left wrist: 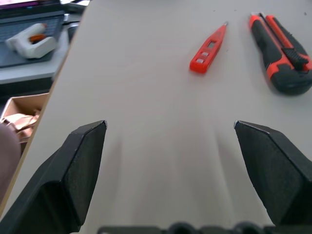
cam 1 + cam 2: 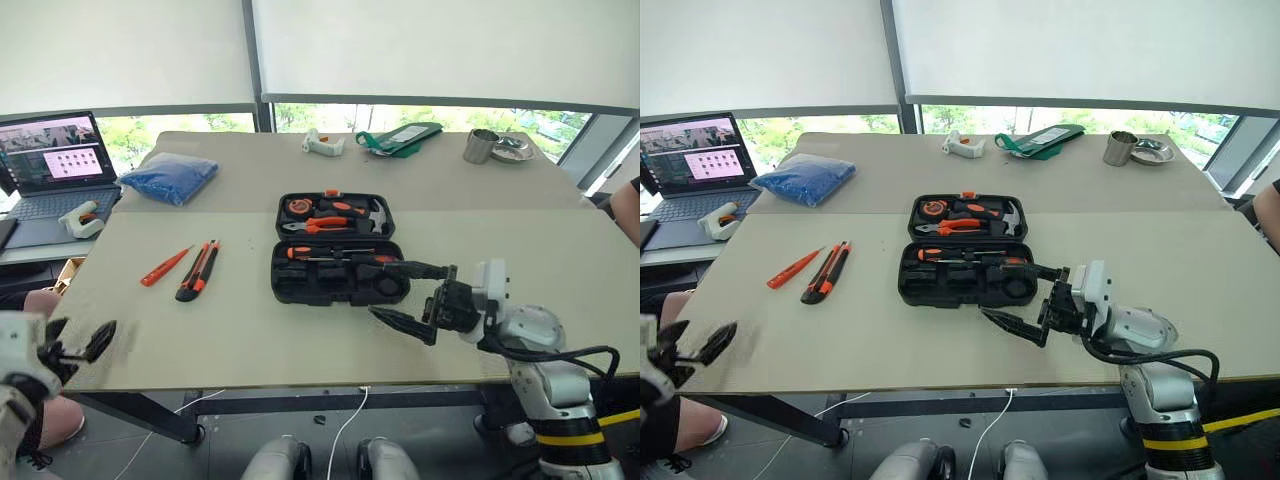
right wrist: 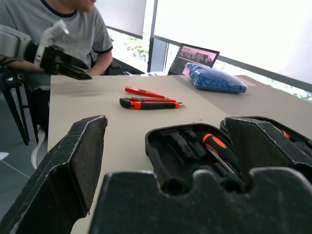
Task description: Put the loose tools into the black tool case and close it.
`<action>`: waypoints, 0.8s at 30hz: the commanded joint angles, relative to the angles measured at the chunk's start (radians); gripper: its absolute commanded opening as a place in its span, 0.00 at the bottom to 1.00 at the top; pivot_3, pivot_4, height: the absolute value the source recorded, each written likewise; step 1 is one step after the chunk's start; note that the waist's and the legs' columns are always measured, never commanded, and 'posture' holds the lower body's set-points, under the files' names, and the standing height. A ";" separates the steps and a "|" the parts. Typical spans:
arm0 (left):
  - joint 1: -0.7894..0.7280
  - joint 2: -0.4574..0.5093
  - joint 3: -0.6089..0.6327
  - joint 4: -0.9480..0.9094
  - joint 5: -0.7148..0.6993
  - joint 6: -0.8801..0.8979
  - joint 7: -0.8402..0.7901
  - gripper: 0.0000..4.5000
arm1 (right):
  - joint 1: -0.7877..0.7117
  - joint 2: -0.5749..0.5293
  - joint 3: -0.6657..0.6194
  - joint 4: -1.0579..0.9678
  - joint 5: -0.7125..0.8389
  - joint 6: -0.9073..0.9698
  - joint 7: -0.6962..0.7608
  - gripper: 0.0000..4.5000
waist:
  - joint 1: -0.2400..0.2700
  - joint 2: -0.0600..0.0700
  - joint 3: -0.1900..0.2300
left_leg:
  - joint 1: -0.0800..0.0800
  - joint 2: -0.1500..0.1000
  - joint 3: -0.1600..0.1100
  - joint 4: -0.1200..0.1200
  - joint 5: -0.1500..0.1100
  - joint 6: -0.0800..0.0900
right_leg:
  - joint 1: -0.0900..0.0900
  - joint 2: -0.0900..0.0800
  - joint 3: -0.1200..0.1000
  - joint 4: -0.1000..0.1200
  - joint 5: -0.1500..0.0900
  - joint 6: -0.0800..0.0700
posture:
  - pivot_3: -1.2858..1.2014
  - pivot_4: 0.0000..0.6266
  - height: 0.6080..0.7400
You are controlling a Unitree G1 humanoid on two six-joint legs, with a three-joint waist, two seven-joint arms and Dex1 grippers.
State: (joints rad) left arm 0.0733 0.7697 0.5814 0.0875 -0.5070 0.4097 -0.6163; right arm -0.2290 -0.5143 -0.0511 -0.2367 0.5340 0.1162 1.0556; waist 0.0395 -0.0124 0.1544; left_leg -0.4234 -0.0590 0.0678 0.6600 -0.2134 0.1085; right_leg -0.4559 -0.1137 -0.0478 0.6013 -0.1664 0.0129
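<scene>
Left eye view shows a wide beige table (image 2: 250, 330) filling most of the frame. At its centre lies the black tool case (image 2: 335, 250), hinged open, with orange-handled tools seated in its recesses. In the lower right of the frame the right gripper (image 2: 405, 293) hovers just beside the case's near right corner, its two black fingers spread wide and holding nothing. In the lower left corner the left gripper (image 2: 78, 345) hangs at the table's near edge, fingers also spread and empty. Left of the case, well apart from it, lie an orange-black utility knife (image 2: 198, 270) and, beside that, a slim orange voltage tester (image 2: 166, 266). A blue bag (image 2: 168, 177) sits in the upper left.
</scene>
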 commanded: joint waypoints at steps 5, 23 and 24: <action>-0.508 0.094 -0.319 0.422 0.190 0.012 -0.130 1.00 | -0.045 -0.004 0.020 -0.069 0.012 0.053 -0.038 1.00 | 0.004 -0.003 0.001 | -0.001 0.000 0.001 0.000 0.001 -0.001 | -0.001 0.000 -0.007 -0.001 0.009 -0.002 | 0.52 0.24 1.00; -0.922 0.035 -0.545 1.050 0.454 -0.211 -0.235 0.20 | -0.071 -0.042 -0.032 -0.098 0.009 0.064 -0.129 1.00 | -0.030 -0.006 0.002 | -0.006 0.001 0.004 0.001 0.000 0.000 | 0.000 -0.012 -0.022 -0.005 0.014 -0.001 | 0.52 0.24 1.00; -0.921 0.031 -0.537 1.052 0.447 -0.220 -0.238 0.14 | -0.069 -0.043 -0.032 -0.098 0.009 0.063 -0.129 1.00 | -0.031 -0.006 0.002 | -0.005 0.001 0.004 0.001 0.000 -0.001 | 0.000 -0.012 -0.023 -0.005 0.015 -0.001 | 0.52 0.24 1.00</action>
State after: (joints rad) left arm -0.8556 0.7960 0.0389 1.1138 -0.0764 0.1974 -0.8473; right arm -0.2951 -0.5446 -0.0539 -0.2937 0.5314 0.1807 0.9342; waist 0.0089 -0.0189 0.1564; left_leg -0.4287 -0.0576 0.0716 0.6610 -0.2134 0.1077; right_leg -0.4557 -0.1253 -0.0709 0.5970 -0.1515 0.0118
